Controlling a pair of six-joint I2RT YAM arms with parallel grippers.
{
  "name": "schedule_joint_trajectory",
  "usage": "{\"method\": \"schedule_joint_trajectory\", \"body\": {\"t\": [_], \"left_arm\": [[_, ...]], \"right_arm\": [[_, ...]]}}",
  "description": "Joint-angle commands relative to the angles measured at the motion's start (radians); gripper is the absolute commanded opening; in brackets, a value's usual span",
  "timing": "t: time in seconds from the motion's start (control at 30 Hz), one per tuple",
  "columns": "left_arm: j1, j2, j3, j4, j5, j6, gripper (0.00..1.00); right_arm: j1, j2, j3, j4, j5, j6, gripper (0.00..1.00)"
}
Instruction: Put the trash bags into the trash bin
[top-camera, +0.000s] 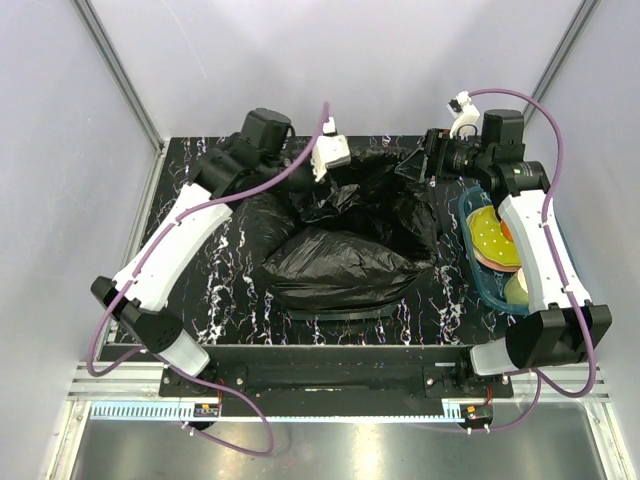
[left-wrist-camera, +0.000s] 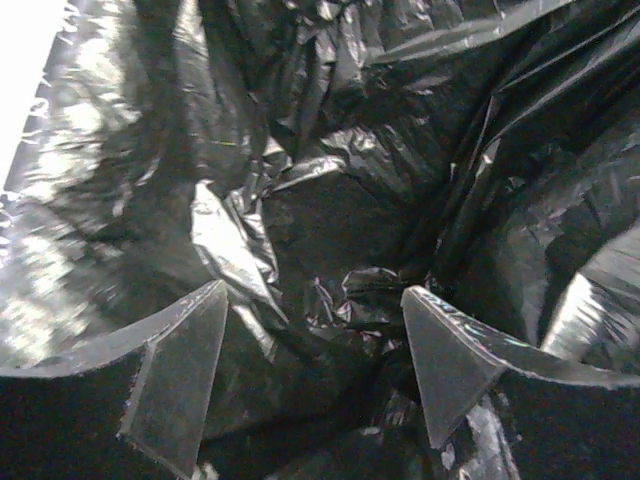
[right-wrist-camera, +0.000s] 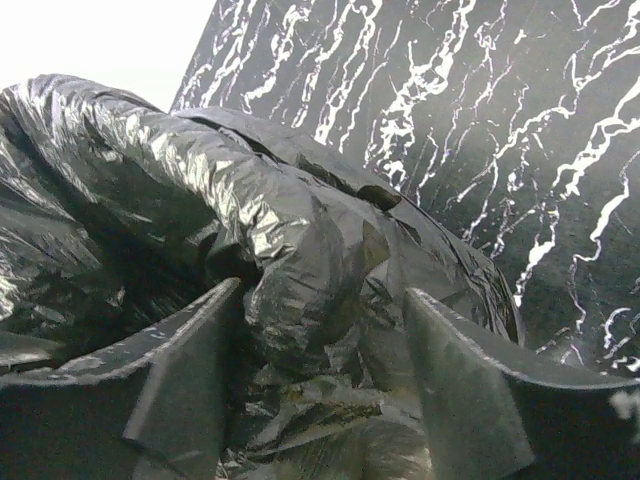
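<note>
Well, my left pincer (left-wrist-camera: 312, 300) is released at the back left of the bag, its fingers (left-wrist-camera: 175, 380) spread wide with only wrinkled film in front of them and nothing pinched. The glossy black trash bag is draped open over the bin in the middle of the marble surface (top-camera: 225, 285), bulging toward the near edge and rumpled higher toward the back, between my two arms. At the back right, my right pincer (right-wrist-camera: 325, 292) is also released: its jaws stand apart with a thick fold of the bag bulging up between them, close against the left finger (right-wrist-camera: 190, 370). Just right of the bin, under my right arm, sits a blue tray (top-camera: 487, 287) with a yellow disc (top-camera: 490, 235) in it.
</note>
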Motion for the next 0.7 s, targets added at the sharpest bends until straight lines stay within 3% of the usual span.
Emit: {"method": "schedule_joint_trajectory", "body": {"t": [0.0,0.13,0.23,0.3,0.4,0.5,0.67], "left_arm": [[0.021,-0.097,0.000,0.080,0.021,-0.054,0.76],[0.108,-0.170,-0.066,0.213,0.101,-0.214,0.74],[0.176,-0.232,-0.119,0.334,0.246,-0.291,0.63],[0.180,-0.252,-0.119,0.325,0.377,-0.271,0.52],[0.144,-0.272,-0.125,0.278,0.462,-0.269,0.46],[0.041,-0.267,-0.105,0.106,0.400,-0.130,0.46],[-0.073,-0.227,-0.158,0.003,0.288,-0.088,0.46]], "right_arm": [[0.009,-0.060,0.048,-0.015,0.027,-0.050,0.76],[0.009,-0.068,0.077,-0.013,0.025,-0.111,0.79],[0.009,-0.066,0.114,-0.029,0.048,-0.147,0.80],[0.009,-0.062,0.132,-0.035,0.052,-0.154,0.81],[0.008,-0.054,0.148,-0.043,0.041,-0.153,0.82],[0.009,-0.051,0.160,-0.046,0.039,-0.156,0.84],[0.011,-0.040,0.191,-0.056,0.019,-0.162,0.83]]}}
